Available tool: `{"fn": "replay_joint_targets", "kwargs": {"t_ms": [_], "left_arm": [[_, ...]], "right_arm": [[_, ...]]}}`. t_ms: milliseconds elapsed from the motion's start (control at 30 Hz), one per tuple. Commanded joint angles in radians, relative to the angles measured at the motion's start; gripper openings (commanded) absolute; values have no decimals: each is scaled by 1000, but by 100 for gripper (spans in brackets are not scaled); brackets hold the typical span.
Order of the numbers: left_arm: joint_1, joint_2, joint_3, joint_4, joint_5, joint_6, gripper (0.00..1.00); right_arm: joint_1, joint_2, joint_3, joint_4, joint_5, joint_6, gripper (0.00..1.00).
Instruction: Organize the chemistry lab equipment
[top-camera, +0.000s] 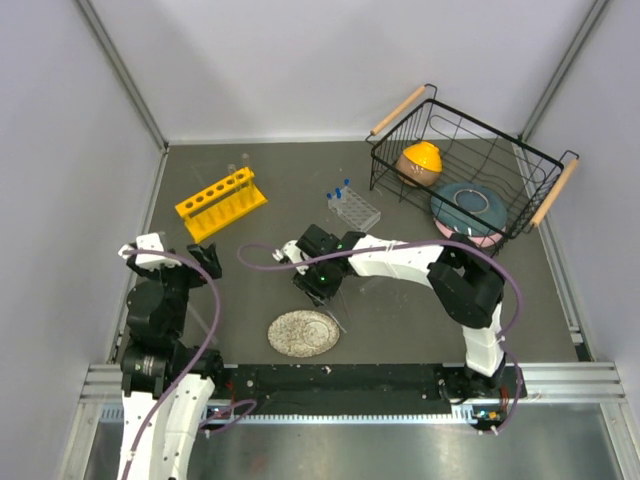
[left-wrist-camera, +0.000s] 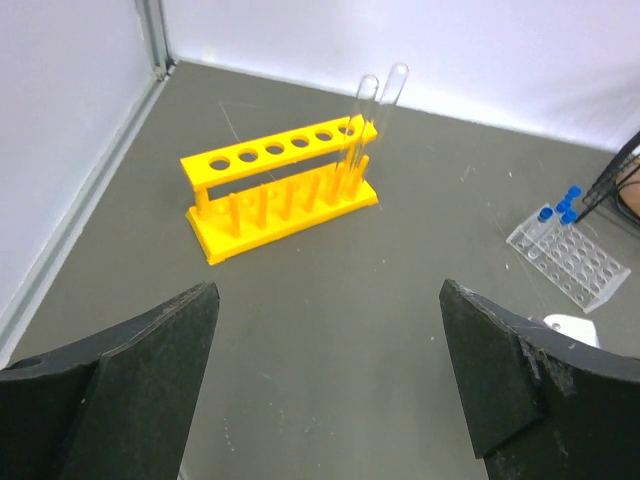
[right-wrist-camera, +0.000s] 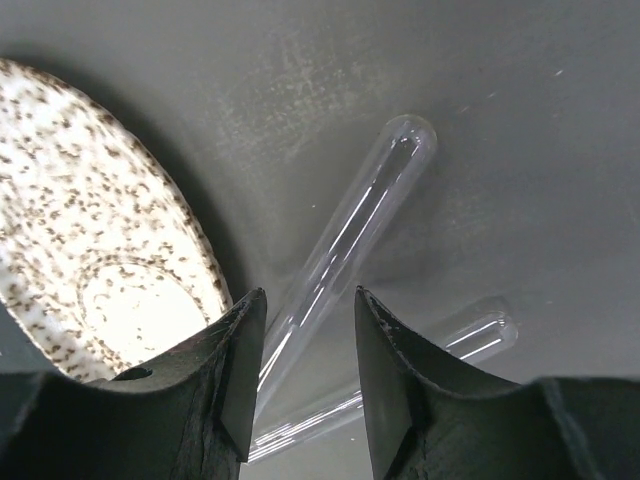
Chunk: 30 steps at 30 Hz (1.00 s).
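Two long clear test tubes lie crossed on the grey table beside the speckled disc. My right gripper (right-wrist-camera: 310, 295) (top-camera: 318, 285) is down over them, and its jaws straddle the upper test tube (right-wrist-camera: 370, 200) with a gap still showing. The lower test tube (right-wrist-camera: 480, 335) passes under the fingers. The yellow rack (top-camera: 220, 203) (left-wrist-camera: 280, 195) stands at the back left with two upright test tubes (left-wrist-camera: 380, 110) at its right end. A small clear rack (top-camera: 354, 209) (left-wrist-camera: 570, 262) holds blue-capped vials (left-wrist-camera: 560, 208). My left gripper (left-wrist-camera: 329, 290) (top-camera: 205, 262) hangs wide open and empty in front of the yellow rack.
A round speckled disc (top-camera: 303, 333) (right-wrist-camera: 90, 250) lies just in front of the right gripper, near the front edge. A black wire basket (top-camera: 465, 170) with dishes stands at the back right. White walls enclose the table at the back and left.
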Motion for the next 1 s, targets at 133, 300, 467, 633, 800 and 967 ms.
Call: {"fn": "replay_joint_targets", "kwargs": {"t_ms": [133, 300, 467, 633, 800, 967], "left_arm": [[-1, -83, -4, 31, -83, -12, 97], [-1, -79, -4, 33, -77, -14, 98], [-1, -80, -2, 31, -73, -14, 97], [-1, -74, -5, 33, -65, -18, 97], [-1, -49, 1, 19, -21, -55, 98], [-1, -32, -22, -12, 178, -219, 98]], "right_arm": [[25, 53, 68, -23, 91, 8, 41], [25, 79, 71, -26, 139, 10, 36], [25, 89, 89, -32, 128, 17, 24], [4, 63, 129, -50, 33, 43, 19], [-29, -32, 148, -67, -120, 85, 18], [-81, -145, 125, -64, -228, 105, 18]]}}
